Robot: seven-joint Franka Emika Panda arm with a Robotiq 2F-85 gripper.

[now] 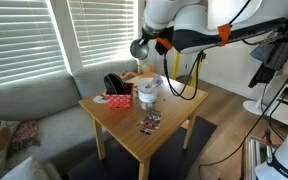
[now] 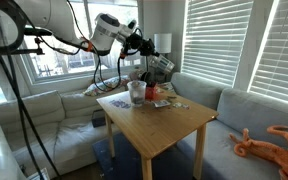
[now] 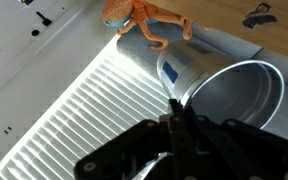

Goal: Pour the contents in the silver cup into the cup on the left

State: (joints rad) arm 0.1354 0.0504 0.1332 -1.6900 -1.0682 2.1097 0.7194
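My gripper [image 3: 176, 108] is shut on the rim of the silver cup [image 3: 224, 95], one finger inside the wide mouth and one outside. In both exterior views the gripper [image 2: 152, 57] holds the silver cup [image 2: 162, 67] tilted in the air above the far part of the wooden table [image 2: 169, 125]. A translucent cup [image 2: 137, 92] stands upright on the table below and beside it, and also shows in an exterior view [image 1: 147, 93]. There the gripper [image 1: 144, 40] hangs above it with the silver cup [image 1: 138, 53]. I cannot see any contents.
A squat red container [image 1: 119, 99] stands next to the translucent cup. A small packet [image 1: 149, 122] lies near the table's front. A grey sofa [image 2: 246, 110] with an orange octopus toy [image 2: 269, 142] runs beside the table. Blinds cover the windows. Cables hang from the arm.
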